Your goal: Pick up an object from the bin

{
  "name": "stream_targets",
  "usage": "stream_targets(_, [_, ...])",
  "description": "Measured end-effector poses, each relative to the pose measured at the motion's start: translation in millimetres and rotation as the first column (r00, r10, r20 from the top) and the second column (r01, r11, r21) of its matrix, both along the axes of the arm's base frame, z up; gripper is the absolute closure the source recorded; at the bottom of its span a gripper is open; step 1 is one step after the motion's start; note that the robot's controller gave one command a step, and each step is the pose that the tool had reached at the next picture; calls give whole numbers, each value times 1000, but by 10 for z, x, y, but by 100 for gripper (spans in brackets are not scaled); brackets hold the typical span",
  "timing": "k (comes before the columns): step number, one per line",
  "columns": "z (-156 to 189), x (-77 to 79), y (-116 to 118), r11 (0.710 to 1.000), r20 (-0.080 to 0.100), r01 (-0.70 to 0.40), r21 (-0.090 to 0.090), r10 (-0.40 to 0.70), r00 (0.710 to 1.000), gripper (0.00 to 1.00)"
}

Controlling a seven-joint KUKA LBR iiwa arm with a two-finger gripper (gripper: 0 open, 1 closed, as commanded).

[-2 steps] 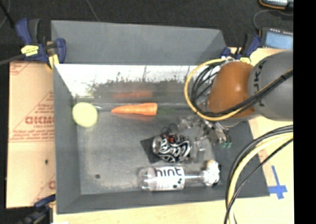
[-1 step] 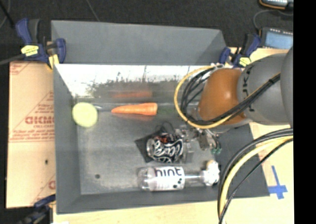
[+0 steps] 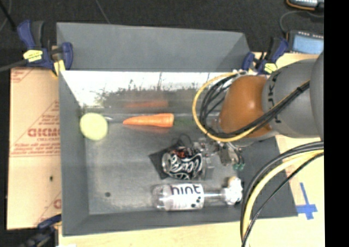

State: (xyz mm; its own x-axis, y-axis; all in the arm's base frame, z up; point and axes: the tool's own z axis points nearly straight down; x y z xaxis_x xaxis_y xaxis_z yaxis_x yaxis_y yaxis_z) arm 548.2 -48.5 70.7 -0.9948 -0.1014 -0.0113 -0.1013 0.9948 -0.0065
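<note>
One bottle (image 3: 180,197); just behind it one crumpled pouch (image 3: 182,163), farther back one carrot (image 3: 148,121) and one ball (image 3: 94,126). The gripper (image 3: 221,154) hangs behind the bottle's cap. I can't tell how wide it's open.

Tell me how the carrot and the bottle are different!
The carrot is orange; the bottle is clear, with black letters and a white cap. The carrot narrows to a point at its left end; the bottle narrows to a neck at its right end. The carrot lies toward the back wall of the bin; the bottle lies by the front wall. Both lie on their sides, running left to right.
</note>
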Motion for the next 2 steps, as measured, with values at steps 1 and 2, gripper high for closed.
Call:
stream_targets(1, [55, -18, 1, 1000, -6, -1, 0, 1, 1000, 100])
stream_targets(2, [247, -22, 0, 1000, -6, -1, 0, 1, 1000, 100])
